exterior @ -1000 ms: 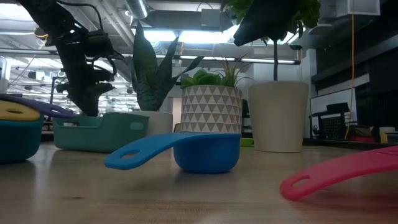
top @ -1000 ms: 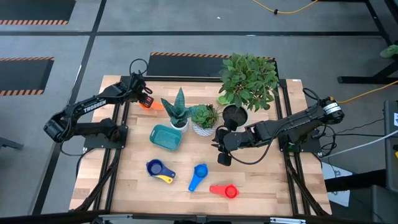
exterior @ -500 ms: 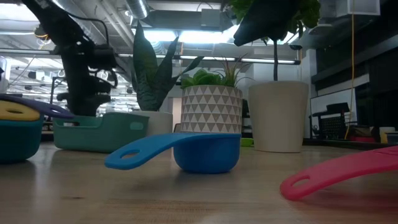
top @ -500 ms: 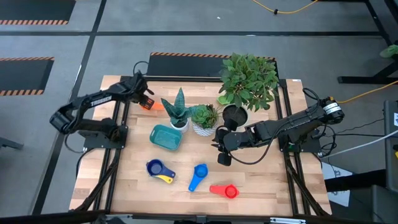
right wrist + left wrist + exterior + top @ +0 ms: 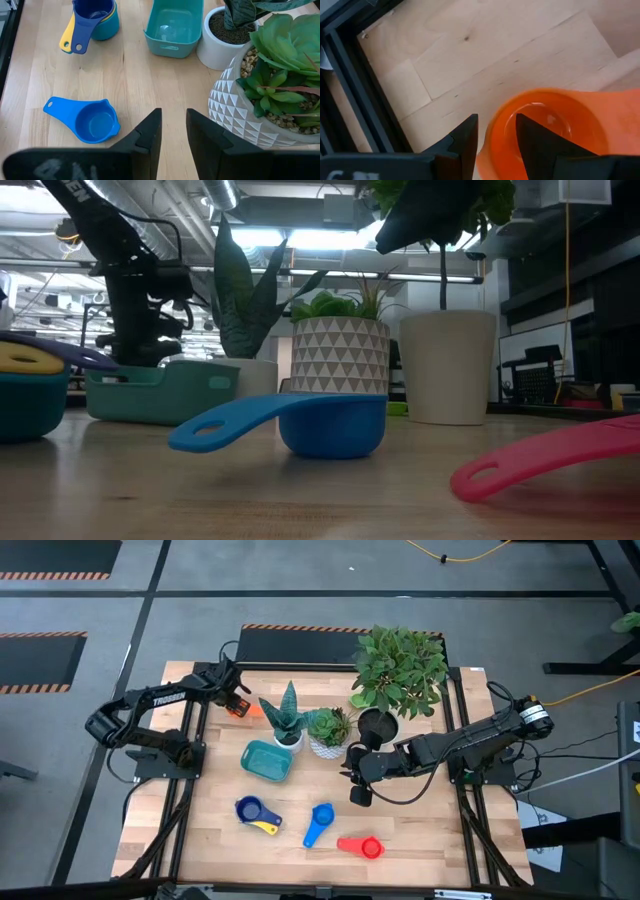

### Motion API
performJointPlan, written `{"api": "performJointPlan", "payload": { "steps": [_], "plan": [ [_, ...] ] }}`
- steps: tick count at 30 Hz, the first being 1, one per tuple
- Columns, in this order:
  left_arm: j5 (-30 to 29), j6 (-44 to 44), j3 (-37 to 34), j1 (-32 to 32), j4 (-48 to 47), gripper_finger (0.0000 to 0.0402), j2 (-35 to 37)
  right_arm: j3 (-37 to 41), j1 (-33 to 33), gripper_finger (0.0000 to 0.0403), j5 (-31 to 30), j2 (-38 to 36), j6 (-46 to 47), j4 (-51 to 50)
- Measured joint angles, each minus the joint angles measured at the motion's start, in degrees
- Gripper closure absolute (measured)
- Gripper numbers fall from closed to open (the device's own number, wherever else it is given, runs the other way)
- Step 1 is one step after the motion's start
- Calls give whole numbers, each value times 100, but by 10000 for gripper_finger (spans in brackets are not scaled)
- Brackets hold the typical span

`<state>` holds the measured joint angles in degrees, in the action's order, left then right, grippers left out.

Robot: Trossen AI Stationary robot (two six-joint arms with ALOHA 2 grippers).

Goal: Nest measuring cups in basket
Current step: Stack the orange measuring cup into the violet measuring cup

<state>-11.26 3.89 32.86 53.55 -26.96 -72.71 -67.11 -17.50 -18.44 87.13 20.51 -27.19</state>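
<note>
An orange measuring cup [image 5: 545, 125] lies on the wood near the table's far left corner. My left gripper [image 5: 496, 137] is down over it and open, one finger inside the bowl and one outside the rim. The teal basket [image 5: 267, 760] sits mid-table, with nothing in it. Near the front lie a navy and a yellow cup nested in a light blue one [image 5: 254, 811], a blue cup [image 5: 320, 819] and a red cup [image 5: 362, 846]. My right gripper [image 5: 174, 131] hangs open above the table's middle, right of the basket.
Three potted plants stand across the table's far half: a snake plant in a white pot [image 5: 286, 722], a succulent in a patterned pot [image 5: 327, 733] and a tall leafy plant [image 5: 397, 672]. A dark frame rail [image 5: 350, 85] runs along the table edge beside the orange cup.
My left gripper has come down onto the orange cup at the far left, tipping a little steeper. The cup has stayed where it lay.
</note>
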Motion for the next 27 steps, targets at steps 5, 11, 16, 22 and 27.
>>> {"api": "performJointPlan", "payload": {
  "steps": [5,11,16,22,27],
  "plan": [
    [-1,0,0,-1,0,311,0,0,2,309,0,-2,0,-1],
    [-3,-1,0,1,0,359,-2,0,2,309,0,0,0,-13],
    [3,1,7,1,20,393,0,0,-7,309,3,-17,20,-199],
    [25,-1,7,1,14,393,5,0,-136,309,-11,-313,294,-750],
    [53,-1,7,-1,-155,397,245,0,-344,309,-462,-599,326,-1015]
  ]
}}
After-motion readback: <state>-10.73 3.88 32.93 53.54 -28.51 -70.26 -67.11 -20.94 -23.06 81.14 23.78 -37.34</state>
